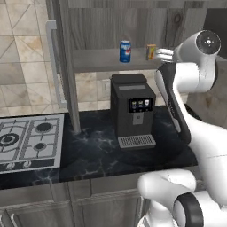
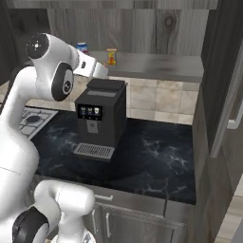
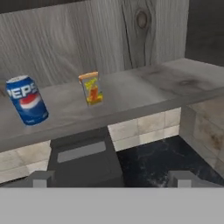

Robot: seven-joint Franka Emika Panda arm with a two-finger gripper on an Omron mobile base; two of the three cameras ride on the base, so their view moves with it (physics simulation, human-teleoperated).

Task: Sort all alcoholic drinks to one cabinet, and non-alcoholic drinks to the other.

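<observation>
Two non-alcoholic drinks stand upright on the shelf (image 3: pixel 166 85) of an open cabinet: a blue soda can (image 3: pixel 27 100) (image 1: pixel 125 51) (image 2: pixel 82 48) on the left and a small orange-yellow carton (image 3: pixel 91 88) (image 1: pixel 151 51) (image 2: pixel 111 57) a little to its right. My gripper (image 3: pixel 113 179) hovers in front of the shelf, above the coffee machine. Its fingertips (image 3: pixel 41 178) stand wide apart, open, with nothing between them. In the left base view the hand (image 1: pixel 162 54) is just right of the carton, a short way off it. The alcoholic drinks are out of view.
A dark coffee machine (image 1: pixel 132 108) (image 2: pixel 100 114) stands on the black marble counter (image 2: pixel 156 156) under the shelf. The cabinet's doors hang open at the left (image 1: pixel 62 66) and the right (image 2: pixel 223 80). A gas hob (image 1: pixel 29 139) lies to the left.
</observation>
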